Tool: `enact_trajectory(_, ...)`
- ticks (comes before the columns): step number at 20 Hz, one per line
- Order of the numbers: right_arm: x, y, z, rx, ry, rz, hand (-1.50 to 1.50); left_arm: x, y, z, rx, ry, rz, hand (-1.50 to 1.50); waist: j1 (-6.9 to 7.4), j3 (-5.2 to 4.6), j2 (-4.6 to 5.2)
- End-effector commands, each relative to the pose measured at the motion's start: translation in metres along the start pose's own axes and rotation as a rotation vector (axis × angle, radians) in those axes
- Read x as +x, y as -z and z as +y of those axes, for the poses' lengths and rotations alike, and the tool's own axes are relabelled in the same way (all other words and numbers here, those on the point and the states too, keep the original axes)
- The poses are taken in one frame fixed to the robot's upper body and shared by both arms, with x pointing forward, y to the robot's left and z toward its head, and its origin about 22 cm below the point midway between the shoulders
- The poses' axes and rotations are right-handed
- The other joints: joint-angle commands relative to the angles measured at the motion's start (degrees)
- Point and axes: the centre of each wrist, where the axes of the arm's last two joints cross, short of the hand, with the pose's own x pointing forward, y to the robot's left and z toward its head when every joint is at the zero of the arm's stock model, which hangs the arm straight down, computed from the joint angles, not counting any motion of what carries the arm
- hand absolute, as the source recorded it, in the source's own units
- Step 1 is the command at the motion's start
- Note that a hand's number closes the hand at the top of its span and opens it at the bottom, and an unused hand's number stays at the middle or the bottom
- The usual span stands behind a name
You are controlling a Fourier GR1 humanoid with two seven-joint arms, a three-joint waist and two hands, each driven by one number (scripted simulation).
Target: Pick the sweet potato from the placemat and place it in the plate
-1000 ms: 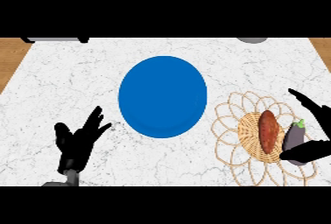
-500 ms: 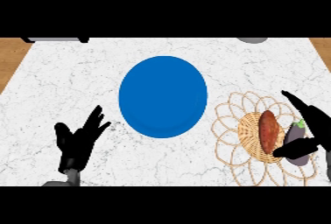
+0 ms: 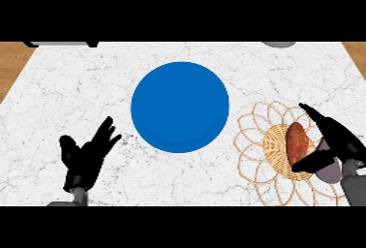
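Observation:
A reddish-brown sweet potato (image 3: pixel 297 142) lies on the woven centre of a round wicker placemat (image 3: pixel 266 145) at the right of the counter. My right hand (image 3: pixel 334 144) hovers just to the right of it, open, with fingers stretched up and the thumb reaching under the potato's lower end. Nothing is held. A blue plate (image 3: pixel 180 107) sits in the middle of the counter, to the left of the placemat. My left hand (image 3: pixel 85 157) rests open at the lower left, fingers up.
A small purple eggplant (image 3: pixel 329 170) lies on the placemat's right side, partly hidden under my right hand. A grey object (image 3: pixel 278 44) shows at the far right edge and a dark one (image 3: pixel 61 43) at the far left edge.
My right hand has moved left, closer to the sweet potato, with its thumb now near the potato's lower end. The left hand has stayed still.

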Motion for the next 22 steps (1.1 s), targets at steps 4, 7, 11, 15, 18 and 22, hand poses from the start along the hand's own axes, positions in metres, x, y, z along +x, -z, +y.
enact_trajectory(4, -0.002, 0.011, 0.013, 0.096, -0.090, -0.048, 1.50, 0.006, 0.003, -0.006, 0.002, -0.003, 0.032, 0.00, 0.09, -0.13, 0.18)
enact_trajectory(7, -0.016, 0.016, 0.026, 0.052, -0.142, -0.062, 1.50, -0.019, 0.004, -0.006, 0.000, 0.004, 0.027, 0.00, 0.04, -0.14, 0.20)
enact_trajectory(11, -0.013, 0.020, 0.038, 0.016, -0.159, -0.069, 1.50, -0.012, -0.010, 0.002, 0.007, -0.001, 0.031, 0.00, 0.16, -0.13, 0.15)
enact_trajectory(15, 0.079, -0.002, 0.076, -0.064, -0.133, -0.125, 1.50, -0.019, 0.001, 0.011, 0.005, 0.000, 0.045, 0.00, 0.23, -0.26, 0.07)
enact_trajectory(18, 0.157, -0.022, 0.119, -0.055, -0.135, -0.202, 1.50, -0.006, 0.003, -0.004, -0.045, 0.038, 0.037, 0.00, 3.81, -0.56, -0.17)
enact_trajectory(22, 0.202, -0.035, 0.125, -0.156, -0.120, -0.237, 1.50, -0.001, 0.007, -0.015, -0.096, 0.038, 0.016, 0.00, 7.52, -0.47, -0.09)
